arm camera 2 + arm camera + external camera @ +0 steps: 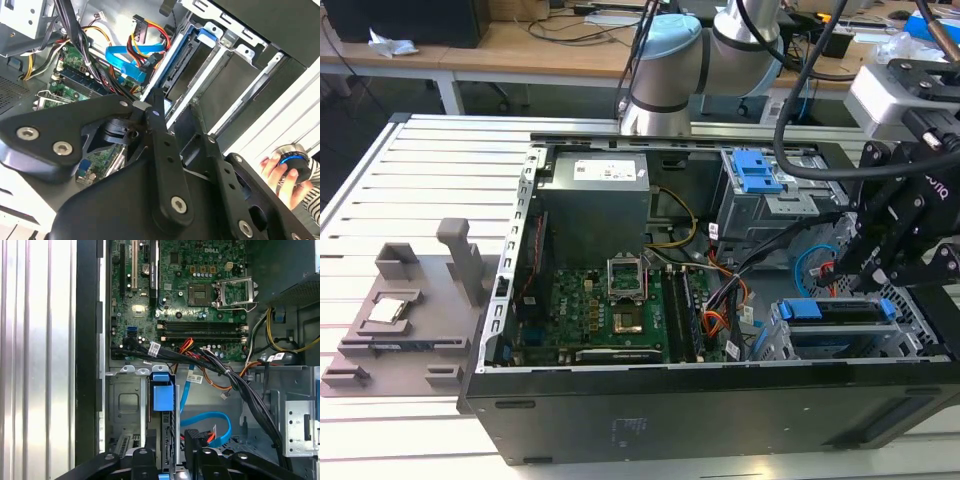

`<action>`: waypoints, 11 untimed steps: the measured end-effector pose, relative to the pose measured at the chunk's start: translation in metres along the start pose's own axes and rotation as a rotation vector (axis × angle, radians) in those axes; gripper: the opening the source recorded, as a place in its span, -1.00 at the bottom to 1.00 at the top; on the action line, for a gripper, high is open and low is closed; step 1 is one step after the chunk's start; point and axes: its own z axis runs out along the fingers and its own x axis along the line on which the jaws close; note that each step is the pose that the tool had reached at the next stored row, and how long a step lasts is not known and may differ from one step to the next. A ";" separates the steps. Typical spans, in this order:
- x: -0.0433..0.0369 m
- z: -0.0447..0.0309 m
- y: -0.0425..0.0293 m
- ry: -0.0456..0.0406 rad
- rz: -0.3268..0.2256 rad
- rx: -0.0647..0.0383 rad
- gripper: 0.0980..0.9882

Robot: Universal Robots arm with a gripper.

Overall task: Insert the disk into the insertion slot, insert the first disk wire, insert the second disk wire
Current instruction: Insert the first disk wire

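1. Gripper [860, 282] hangs low over the end of the computer case [620, 425] at the exterior view's right, behind the drive cage nearest that camera. Its black linkage stands directly above the drive bays.
2. Grip: it stands partly open, and seems to hold nothing. In both wrist views the gripper [172, 460] [170, 112] sits just beside the disk's rear end.
3. Disk [835, 312] sits inside the insertion slot [775, 345], standing on its edge, its bright blue carrier showing at both ends.
4. In the first wrist view the disk [162, 390] appears edge-on, its blue tab towards the motherboard [200, 295], with the silver perforated wall of the insertion slot [125, 405] beside it.
5. In the second wrist view the disk [187, 70] shows a dark rear face framed by a blue rail, set within the insertion slot [235, 55].
6. A flat blue cable [210, 420] [125, 52] curls loosely near that rear end, alongside red, yellow and orange wires. Whether any plug is seated I cannot tell.
7. A person's hand [280, 172] grips a round knob outside the case.
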 end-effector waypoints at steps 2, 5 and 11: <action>-0.0003 -0.0001 -0.0029 0.0000 0.000 0.000 -0.41; -0.0026 -0.0004 -0.0193 0.0001 0.000 -0.003 -0.41; -0.0126 0.0093 -0.0330 -0.0014 0.030 -0.005 -0.41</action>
